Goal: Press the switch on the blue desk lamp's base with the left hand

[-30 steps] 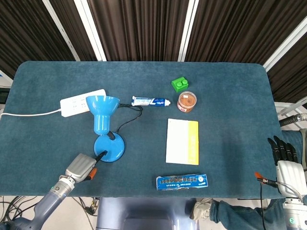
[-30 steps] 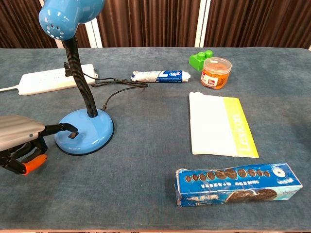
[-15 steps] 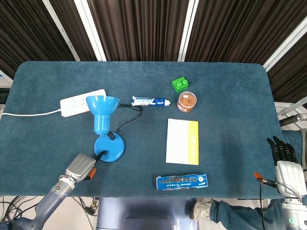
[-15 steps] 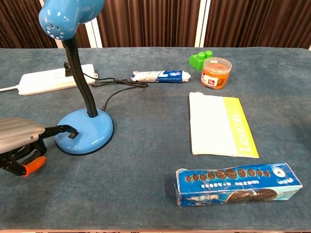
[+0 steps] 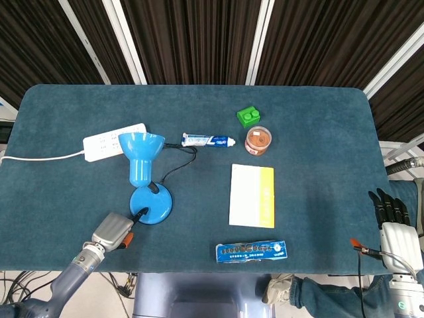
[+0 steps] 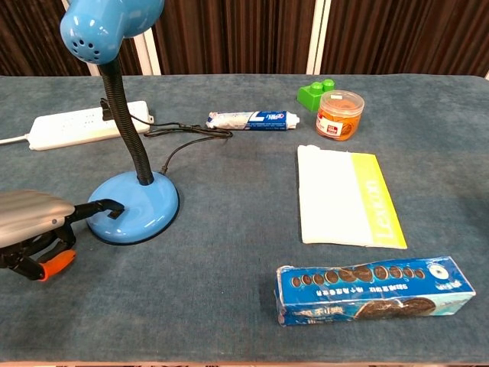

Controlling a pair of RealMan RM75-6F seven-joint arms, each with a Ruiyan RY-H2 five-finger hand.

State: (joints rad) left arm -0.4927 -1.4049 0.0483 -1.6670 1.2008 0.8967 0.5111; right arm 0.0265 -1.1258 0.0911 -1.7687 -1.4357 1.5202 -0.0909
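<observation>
- The cookie box (image 6: 372,290) lies nearest, at the front edge of the table (image 5: 318,119), right of centre
- The left hand (image 6: 30,228) is at the front left, and one dark finger (image 6: 98,207) reaches to the blue desk lamp's base (image 6: 141,208) and touches the switch (image 6: 113,213) on the near-left side of it; the other fingers are curled under the grey back of the hand
- The right hand (image 5: 393,218) is at the right edge, beside the table, with its dark fingers (image 5: 389,202) straight and close together, holding nothing
- The white and yellow booklet (image 6: 349,196) lies flat in the middle, right of the lamp
- Farther back are the toothpaste tube (image 6: 252,120), the orange jar (image 6: 339,115) and the green block (image 6: 315,95)
- The white power strip (image 6: 84,125) lies at the far left, behind the lamp's neck
</observation>
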